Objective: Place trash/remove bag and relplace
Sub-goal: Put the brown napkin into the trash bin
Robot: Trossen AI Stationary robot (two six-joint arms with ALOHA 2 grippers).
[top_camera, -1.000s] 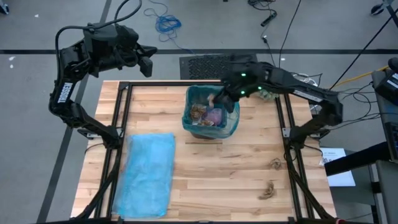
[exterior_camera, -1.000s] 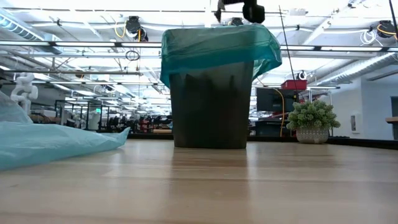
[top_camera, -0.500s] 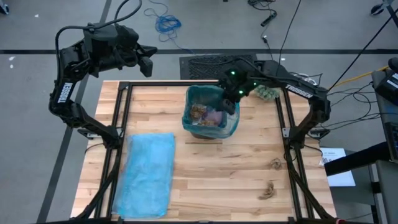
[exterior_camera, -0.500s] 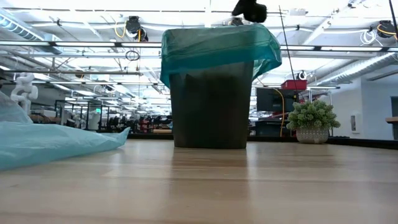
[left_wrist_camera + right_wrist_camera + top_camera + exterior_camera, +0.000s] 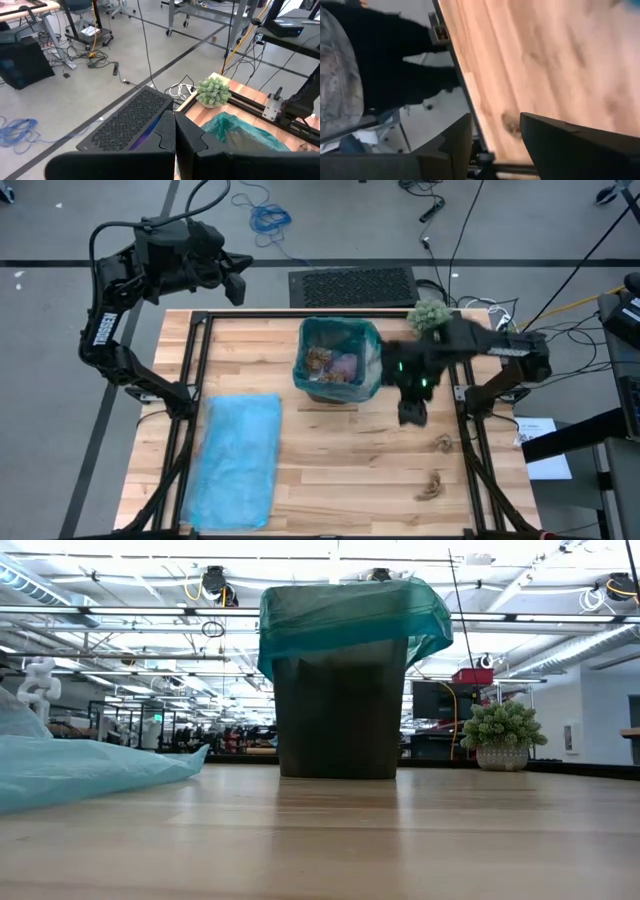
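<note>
A dark bin lined with a teal bag [image 5: 338, 360] [image 5: 340, 680] stands at the far middle of the table. Brown paper wads and a lilac-pink piece [image 5: 345, 367] lie inside it. Two brown wads [image 5: 441, 443] [image 5: 430, 485] rest on the table near its right edge. My right gripper [image 5: 412, 415] [image 5: 495, 135] hovers open and empty to the right of the bin, nearer than it, and one wad [image 5: 510, 122] shows beyond its fingers. My left gripper [image 5: 235, 283] [image 5: 175, 135] waits shut, raised beyond the table's far left corner.
A spare light-blue bag [image 5: 238, 460] [image 5: 80, 765] lies flat on the table's near left. A small green potted plant sits at the far right corner. Black frame rails [image 5: 190, 410] run along both sides.
My right gripper has swung fast from above the bin's far right rim toward the table's right and near edge, coming down toward the wads on the table. It has left the low view.
</note>
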